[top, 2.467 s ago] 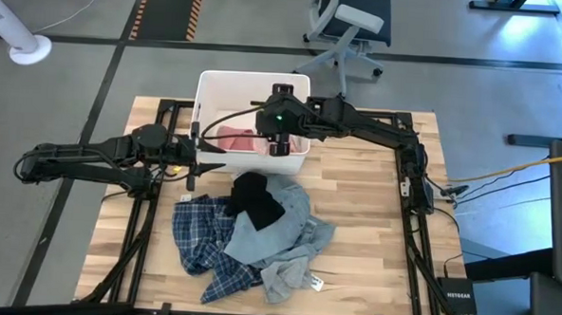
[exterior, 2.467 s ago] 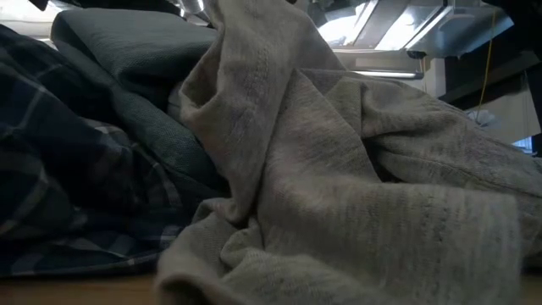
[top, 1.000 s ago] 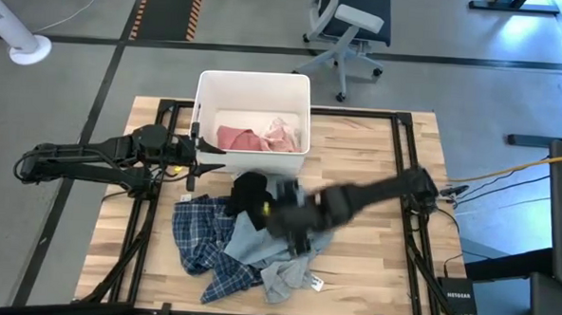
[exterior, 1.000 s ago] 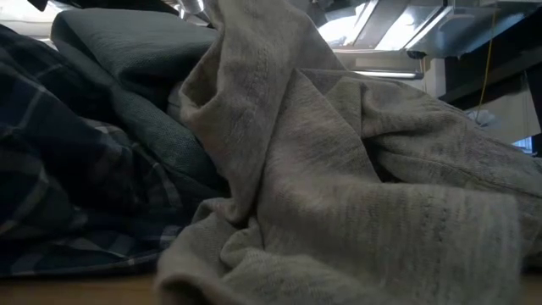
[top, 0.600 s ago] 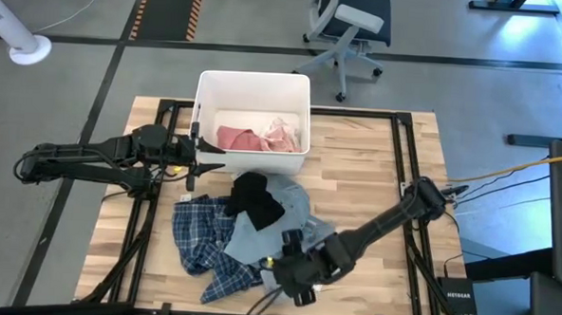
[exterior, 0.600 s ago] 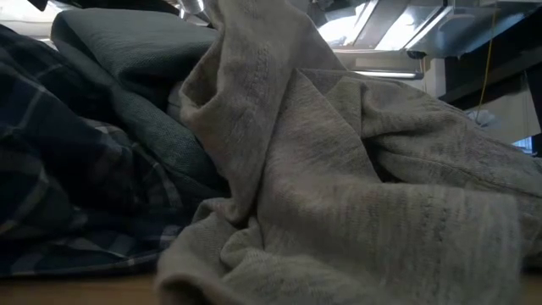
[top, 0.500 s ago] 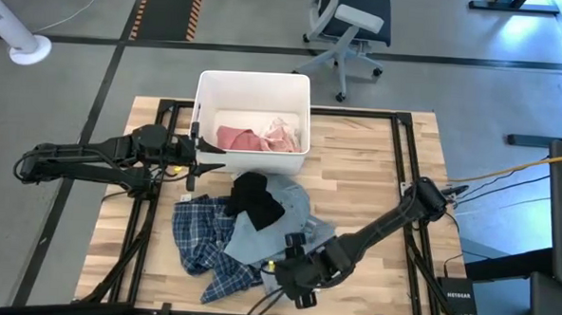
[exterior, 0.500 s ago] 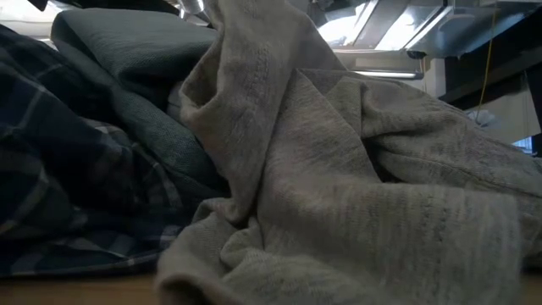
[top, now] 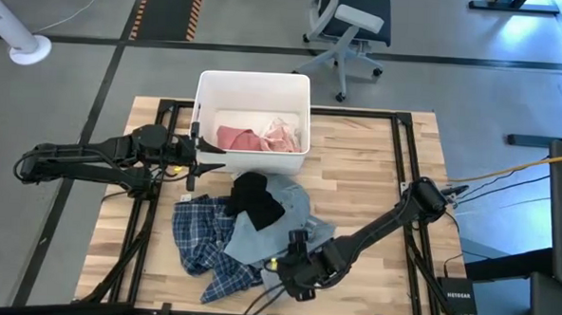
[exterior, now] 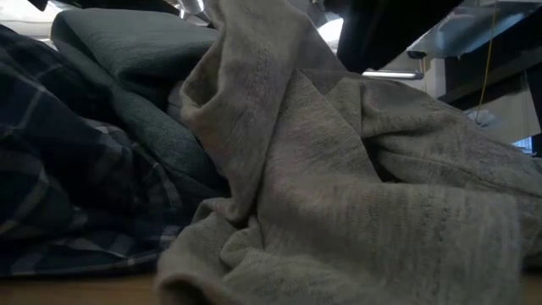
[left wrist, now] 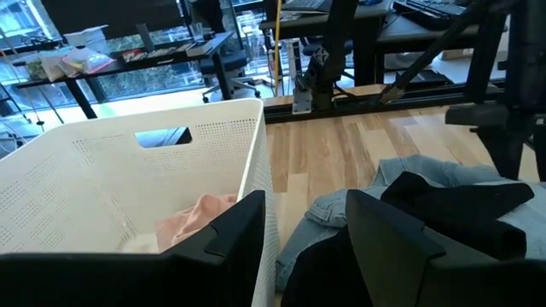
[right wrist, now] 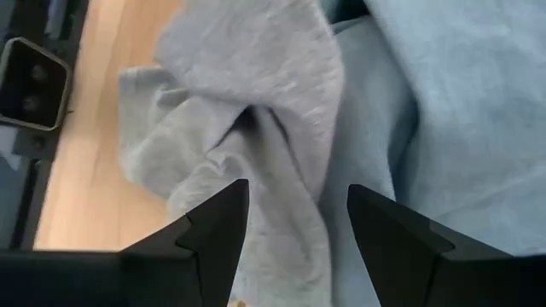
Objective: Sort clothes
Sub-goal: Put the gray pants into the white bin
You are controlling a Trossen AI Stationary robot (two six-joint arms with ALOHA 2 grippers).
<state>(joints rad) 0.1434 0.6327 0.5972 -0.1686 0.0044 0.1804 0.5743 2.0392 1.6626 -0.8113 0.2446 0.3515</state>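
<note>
Grey piece (right wrist: 247, 94) between parted fingers (right wrist: 213, 226).

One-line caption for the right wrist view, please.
Open right gripper poised above a crumpled grey garment lying beside light blue fabric on the wooden table.

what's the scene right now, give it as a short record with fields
right gripper: open, just above the grey piece at the near edge of the clothes pile
left gripper: open, waiting beside the white bin
bin contents: pink piece and a pale piece
pile on table: plaid shirt, black piece, light blue piece
table: bare wood to the right of the pile
</note>
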